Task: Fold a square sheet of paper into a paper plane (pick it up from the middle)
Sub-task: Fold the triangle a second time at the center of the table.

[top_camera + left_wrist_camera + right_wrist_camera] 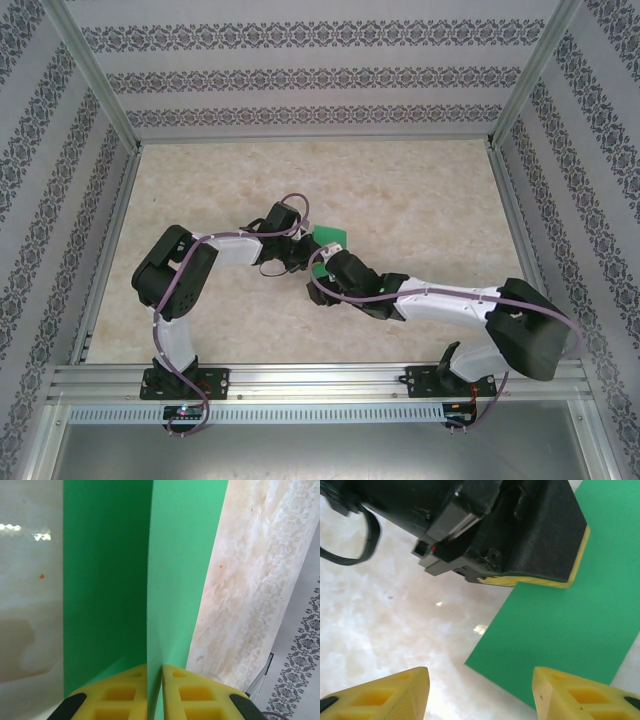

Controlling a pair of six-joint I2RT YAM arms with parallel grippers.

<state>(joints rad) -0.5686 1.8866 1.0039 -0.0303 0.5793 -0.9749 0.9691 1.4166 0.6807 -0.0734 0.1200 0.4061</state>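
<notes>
Fingers [125, 692] of your left gripper [155, 670]: two, yellow, hollow-celled, pressed together on one square sheet of paper [107, 580], smooth green, creased lengthwise, near the centre of the marbled tabletop [400, 190]. Your right gripper [480, 677]: fingers apart, just beside it.

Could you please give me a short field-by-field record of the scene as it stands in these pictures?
paper: thin bright green sheet of paper, bent into two panels along a straight crease
left gripper: left gripper, yellow fingers shut on the paper at the crease
right gripper: right gripper, jaws open, facing the paper's edge, gripping nothing
surface: pale marbled table
arms: both reach to the table's middle, grippers close together
progress: no dart shape yet
</notes>
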